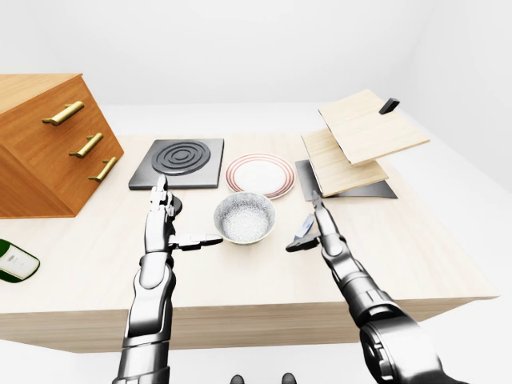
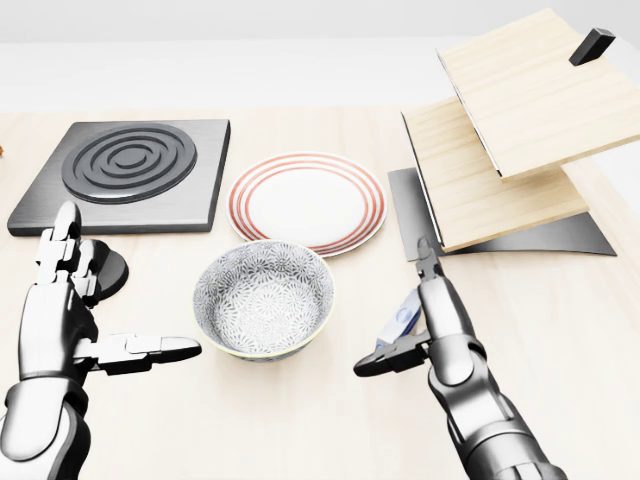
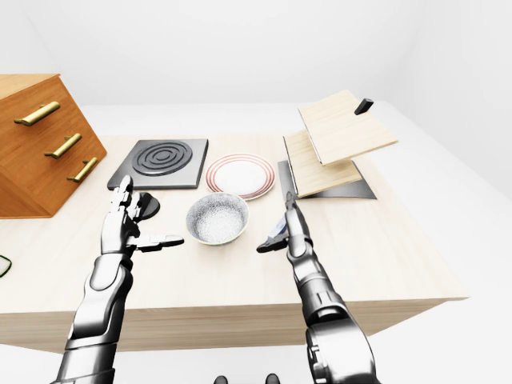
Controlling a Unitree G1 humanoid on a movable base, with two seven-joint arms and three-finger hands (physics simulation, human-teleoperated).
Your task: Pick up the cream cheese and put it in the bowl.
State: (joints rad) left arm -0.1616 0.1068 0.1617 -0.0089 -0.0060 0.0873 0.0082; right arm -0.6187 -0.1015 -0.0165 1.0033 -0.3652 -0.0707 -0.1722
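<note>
The patterned grey bowl (image 2: 263, 298) stands on the wooden table in the middle of the head view. The cream cheese (image 2: 403, 320), a small blue and white pack, lies on the table right of the bowl, mostly hidden behind my right hand. My right hand (image 2: 392, 308) is open, fingers stretched toward the top of the view and thumb pointing left under the pack; whether it touches the pack I cannot tell. My left hand (image 2: 130, 280) is open and empty left of the bowl, thumb pointing at it.
A red-striped plate (image 2: 307, 202) lies above the bowl and a black burner plate (image 2: 125, 172) at upper left. Tilted wooden boards (image 2: 500, 130) stand on a dark tray at right. A drawer cabinet (image 1: 48, 144) and a green bottle (image 1: 14, 261) are at left.
</note>
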